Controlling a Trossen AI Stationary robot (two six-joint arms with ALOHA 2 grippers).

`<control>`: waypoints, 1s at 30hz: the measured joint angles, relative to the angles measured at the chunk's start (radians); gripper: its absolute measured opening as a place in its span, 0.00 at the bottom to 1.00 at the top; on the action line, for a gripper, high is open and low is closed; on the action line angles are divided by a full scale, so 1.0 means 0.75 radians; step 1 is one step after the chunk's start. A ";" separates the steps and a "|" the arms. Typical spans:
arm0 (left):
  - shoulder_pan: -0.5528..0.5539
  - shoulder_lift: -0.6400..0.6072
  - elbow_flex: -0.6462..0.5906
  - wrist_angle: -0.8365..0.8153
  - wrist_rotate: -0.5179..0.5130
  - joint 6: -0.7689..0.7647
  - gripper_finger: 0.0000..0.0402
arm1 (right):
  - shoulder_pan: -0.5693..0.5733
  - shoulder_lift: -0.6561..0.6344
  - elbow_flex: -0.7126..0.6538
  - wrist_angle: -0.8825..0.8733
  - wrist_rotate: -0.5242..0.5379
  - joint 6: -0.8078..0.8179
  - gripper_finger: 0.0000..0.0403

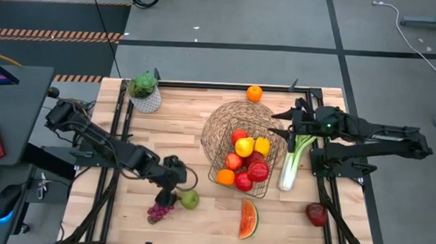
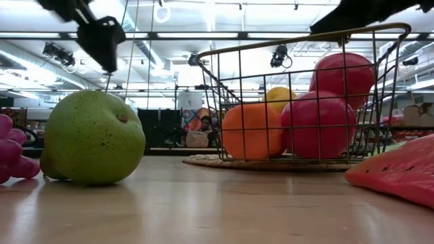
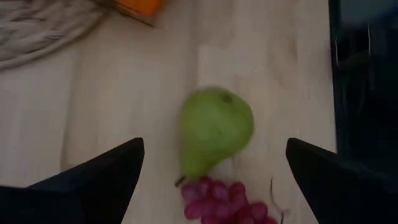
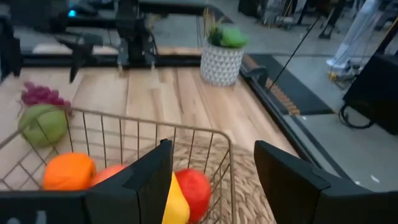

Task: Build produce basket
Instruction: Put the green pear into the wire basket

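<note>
While the left end effector hovers wide over one pear, right end effector part open above basket, two oranges.

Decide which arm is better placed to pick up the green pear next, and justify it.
Left. Its open hand hovers directly above the green pear, while the right hand is part open above the wire basket, across the table.

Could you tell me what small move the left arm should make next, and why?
Probably lower the left gripper straight down around the green pear. Its fingers are open, the pear lies on the wooden table centred between them, and purple grapes touch its stem end, so a straight descent seems cleanest.
</note>
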 joint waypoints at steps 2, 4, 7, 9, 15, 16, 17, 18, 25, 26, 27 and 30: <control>-0.036 0.020 0.000 -0.006 0.001 0.054 1.00 | 0.001 -0.056 -0.045 0.026 0.000 0.002 0.57; -0.071 0.041 0.000 -0.016 0.000 0.067 1.00 | 0.000 -0.100 -0.067 0.057 0.000 0.022 0.57; -0.103 0.088 0.000 -0.015 0.000 0.064 1.00 | 0.000 -0.139 -0.078 0.051 0.000 0.079 0.57; -0.118 0.125 -0.001 -0.009 -0.005 0.072 1.00 | 0.001 -0.155 -0.078 0.056 0.000 0.109 0.57; -0.148 0.259 -0.001 -0.011 -0.039 0.127 1.00 | 0.001 -0.171 -0.078 0.056 -0.021 0.207 0.57; -0.153 0.281 -0.001 -0.008 -0.044 0.156 1.00 | 0.001 -0.171 -0.078 0.055 -0.021 0.224 0.57; -0.155 0.300 -0.001 -0.002 -0.050 0.188 1.00 | 0.001 -0.170 -0.078 0.054 -0.022 0.234 0.57; -0.155 0.317 -0.001 0.007 -0.056 0.217 1.00 | 0.001 -0.170 -0.078 0.055 -0.022 0.237 0.57; -0.115 0.405 -0.001 0.028 -0.067 0.280 1.00 | 0.001 -0.155 -0.078 0.055 -0.022 0.249 0.57; -0.104 0.413 -0.001 0.030 -0.067 0.266 1.00 | 0.001 -0.153 -0.078 0.055 -0.022 0.259 0.57; -0.095 0.418 -0.001 0.031 -0.065 0.255 1.00 | 0.001 -0.151 -0.078 0.055 -0.021 0.266 0.57; -0.068 0.428 -0.001 0.051 -0.047 0.251 1.00 | 0.001 -0.150 -0.078 0.056 -0.022 0.266 0.57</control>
